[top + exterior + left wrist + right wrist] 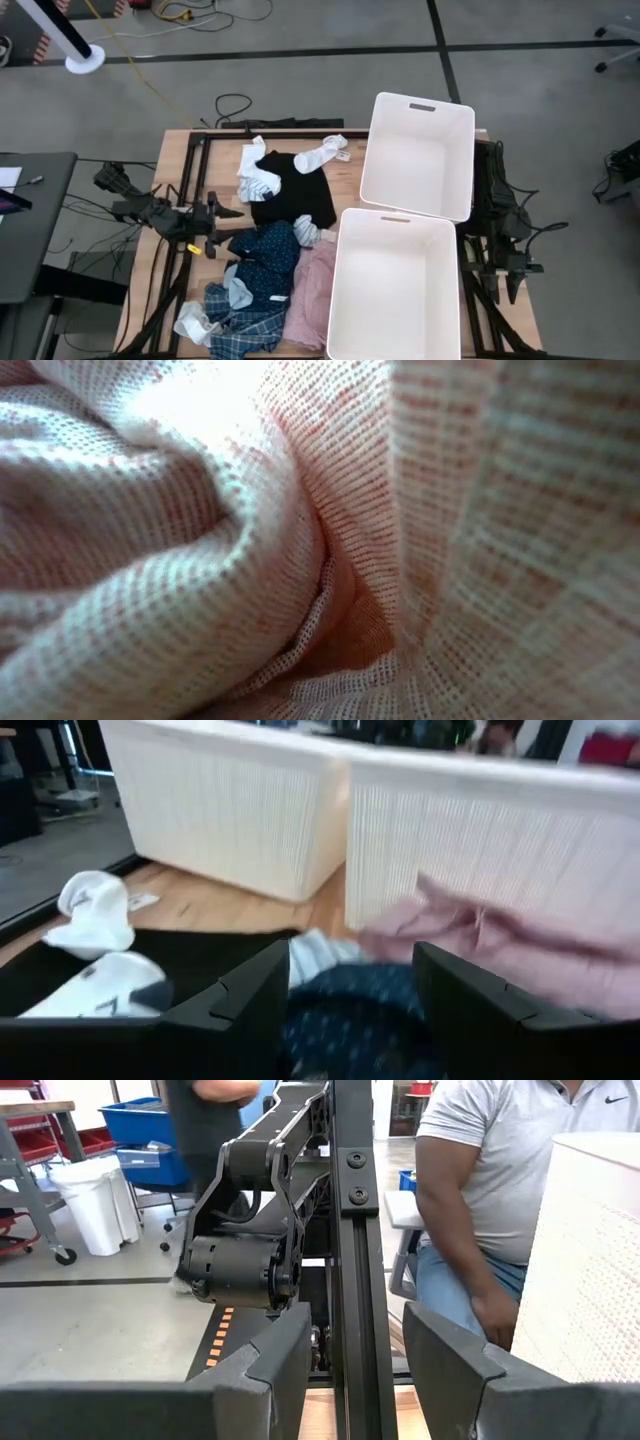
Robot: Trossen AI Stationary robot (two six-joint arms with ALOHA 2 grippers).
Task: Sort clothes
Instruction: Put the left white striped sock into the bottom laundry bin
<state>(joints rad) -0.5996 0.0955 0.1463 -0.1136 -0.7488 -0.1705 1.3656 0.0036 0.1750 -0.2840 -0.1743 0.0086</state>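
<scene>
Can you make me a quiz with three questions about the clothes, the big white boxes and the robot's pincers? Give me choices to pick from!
1. Where is the pink garment?
A. Inside a bin
B. On the table beside the nearer white bin
C. On the floor

2. How many white bins are there?
A. One
B. Two
C. Four

3. What is the left pincer doing?
A. Open, holding nothing
B. Squeezing a sock
C. Gripping a bin

Answers:
1. B, the high view shows it lying on the wood against that bin's wall.
2. B, the nearer bin and the farther white bin are the only ones.
3. A, the left wrist view shows its fingers apart with the navy dotted garment beyond them.
</scene>
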